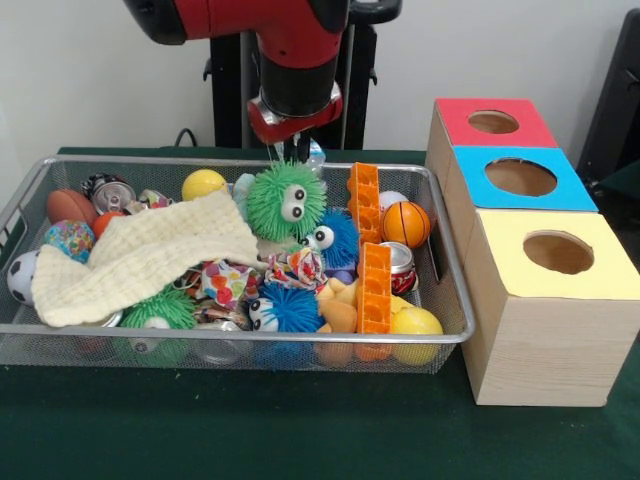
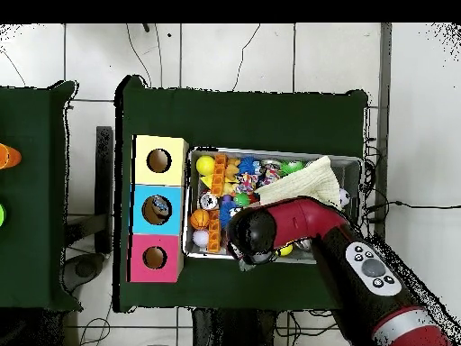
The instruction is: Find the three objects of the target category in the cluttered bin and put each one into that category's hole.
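Green fuzzy ball (image 1: 287, 200) in the cluttered bin (image 1: 20, 205) sits directly below the gripper (image 1: 292, 152), whose fingers' state is unclear.

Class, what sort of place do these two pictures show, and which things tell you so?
Probably a robotics lab or test room: a red robot arm on a pedestal, a wire bin of toys staged on a green-clothed table, and cables across a tiled floor.

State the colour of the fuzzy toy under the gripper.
Green, with googly eyes; the fuzzy toy shows best in the front view.
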